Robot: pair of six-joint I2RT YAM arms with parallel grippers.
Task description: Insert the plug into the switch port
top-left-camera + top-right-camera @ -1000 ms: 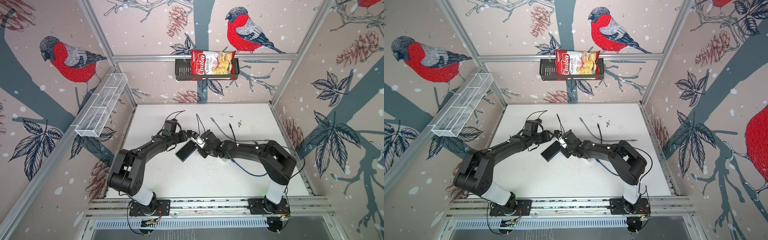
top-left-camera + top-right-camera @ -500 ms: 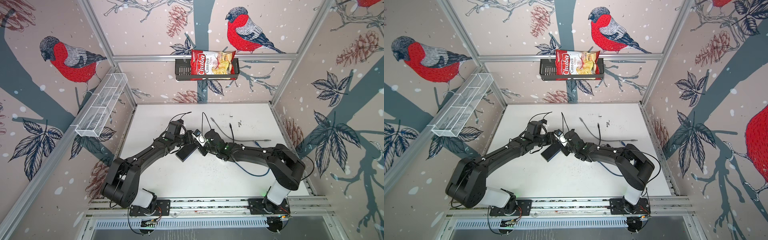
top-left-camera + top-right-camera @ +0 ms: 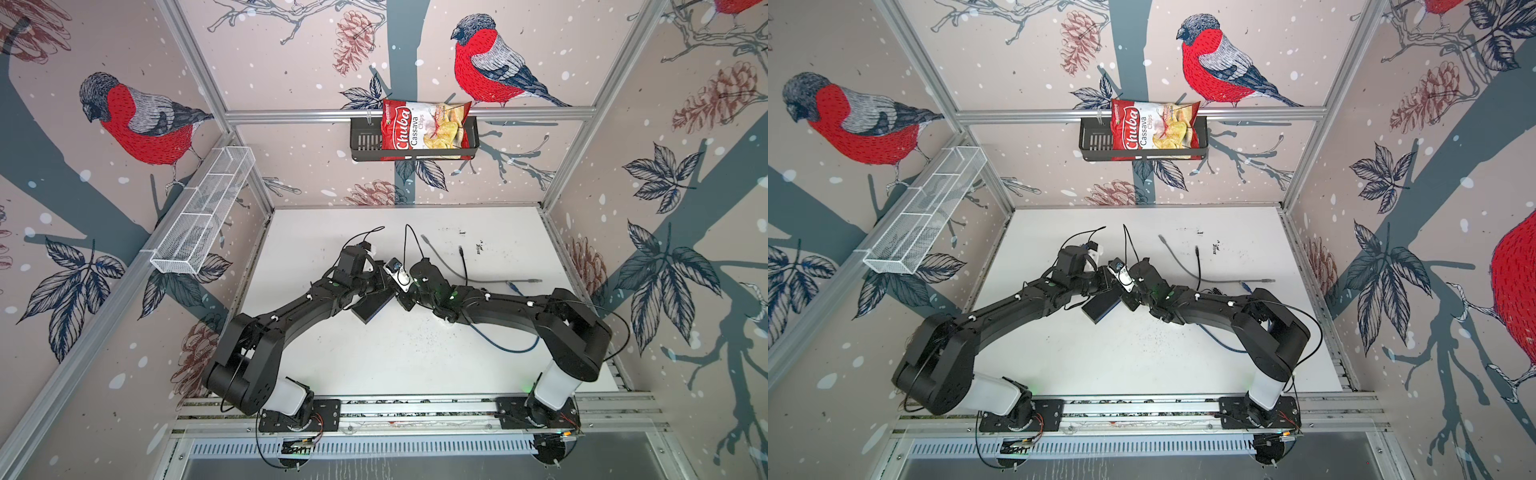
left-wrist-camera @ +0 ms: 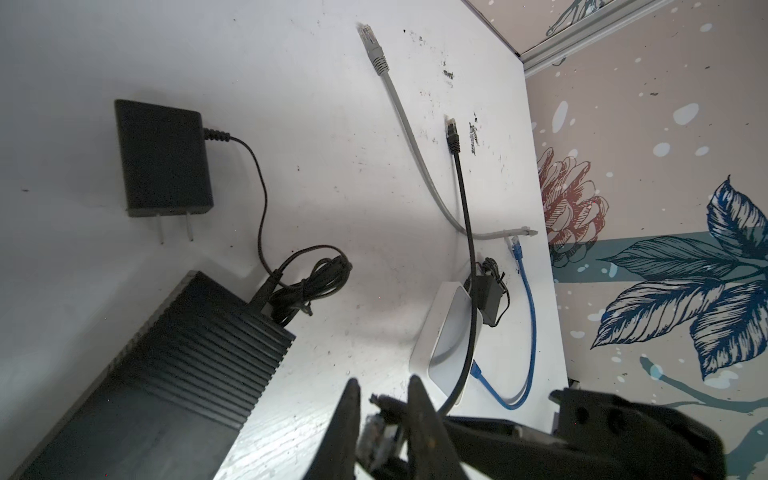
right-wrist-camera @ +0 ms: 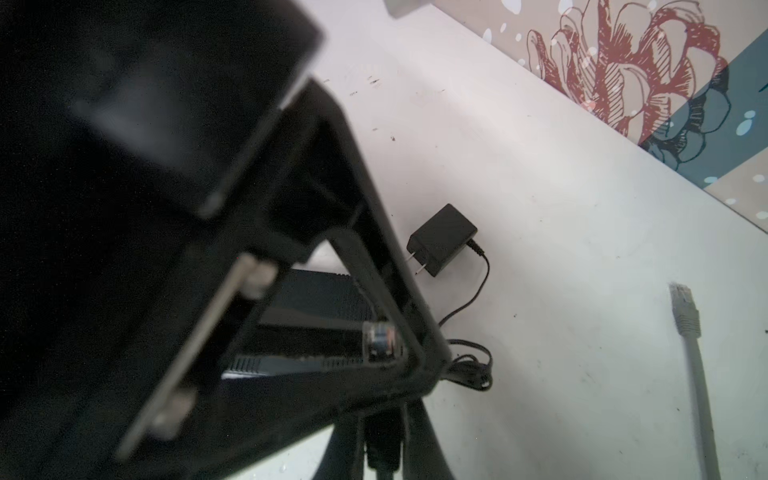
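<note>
- You're looking into a cell papered with red-breasted birds, over a white counter (image 3: 395,357) scuffed with dark specks.
- The black ribbed switch (image 4: 166,374) lies mid-counter, and both arms meet just beside it.
- Your left tool (image 4: 383,390) has its fingers standing narrow, closing on the clear plug (image 5: 380,341). The plug sits near the switch, not in a port.
- Your right tool (image 5: 383,428) is clamped tight on the black cable (image 4: 465,216) just behind that plug.
- A power adapter (image 4: 164,160) lies near the switch, its cord bundled against the switch's end.
- A grey cable (image 4: 409,133), a blue cable (image 4: 530,316) and a white box (image 4: 449,332) lie farther from the switch.
</note>
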